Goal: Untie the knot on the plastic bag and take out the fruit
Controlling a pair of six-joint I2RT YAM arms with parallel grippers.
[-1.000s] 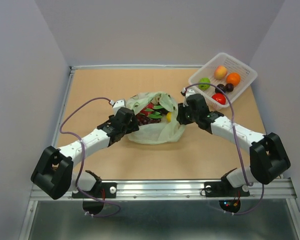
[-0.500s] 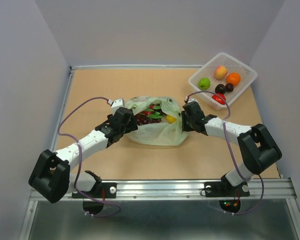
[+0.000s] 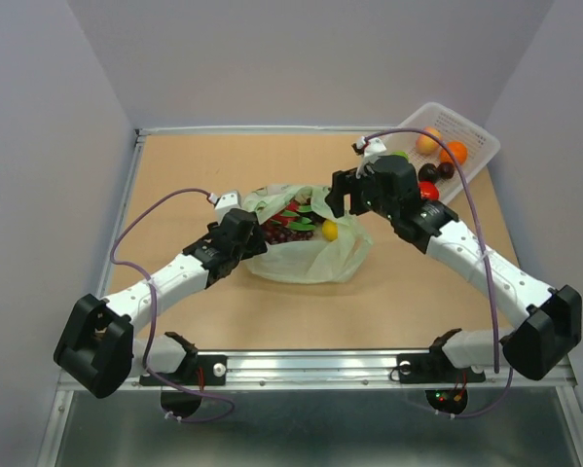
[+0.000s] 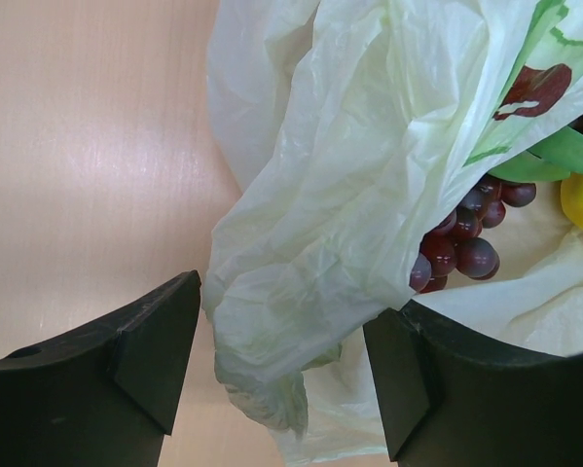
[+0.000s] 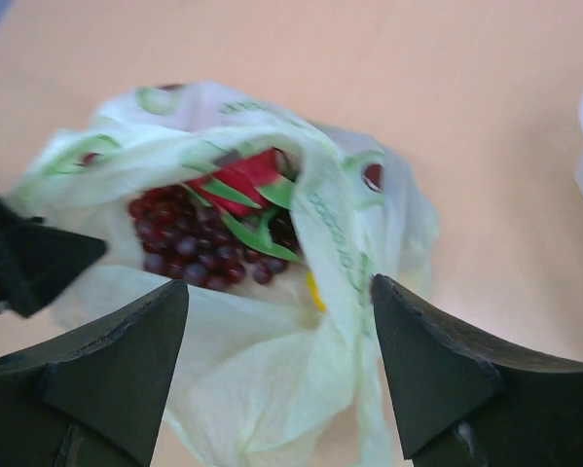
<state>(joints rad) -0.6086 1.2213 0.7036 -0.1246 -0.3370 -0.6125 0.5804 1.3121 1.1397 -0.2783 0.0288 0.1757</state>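
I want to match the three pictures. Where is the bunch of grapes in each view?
Top external: grapes at centre, inside the open plastic bag.
Left wrist: grapes right of centre, under the bag's edge.
Right wrist: grapes left of centre, in the bag's mouth.
Shared landmark: the yellow fruit, right of the grapes in every view.

Overhead plus 2 wrist views share the bag [image 3: 315, 258].
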